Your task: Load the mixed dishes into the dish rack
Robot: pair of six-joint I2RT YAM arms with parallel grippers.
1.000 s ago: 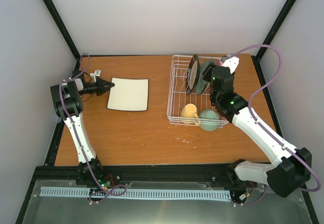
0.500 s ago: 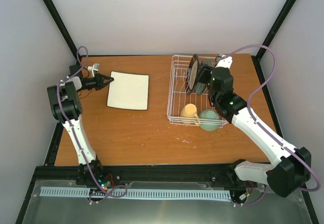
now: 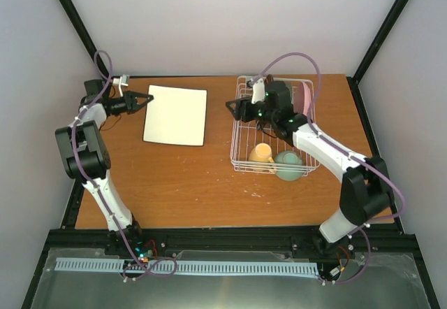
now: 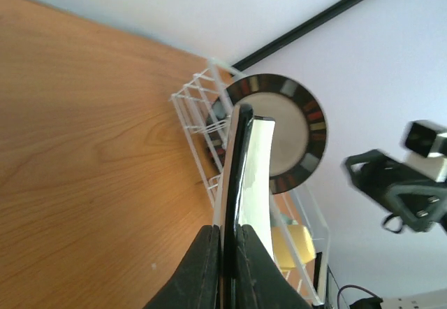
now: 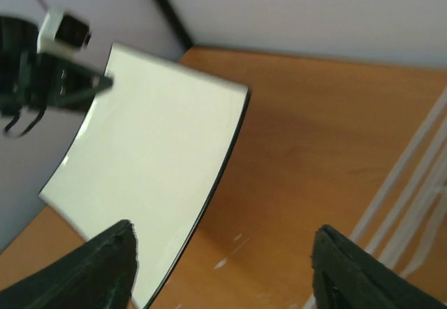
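Left gripper [image 3: 142, 101]: clamped on the left edge of the white square plate [image 3: 175, 115], one finger on each face.
Square plate, place: over the far left part of the table [image 3: 209, 183], left of the rack [image 3: 242, 138] and apart from it; edge-on in the left wrist view; cannot tell whether its right edge rests on the wood.
Right gripper [image 3: 232, 106]: fingers spread wide with nothing between them, stretched out past the rack's left side, pointed at the square plate, not touching it.
Rack, place: right half of the table, long side running near to far.
Dark-rimmed plate [image 4: 297, 131]: upright in the rack.
Pink plate [image 3: 305, 99]: upright at the rack's far right corner, partly behind the right arm.
Yellow mug [image 3: 261, 154]: in the rack's near end, just beside the green bowl [image 3: 290, 165].
Green bowl, place: near right corner of the rack, overlapping the rim.
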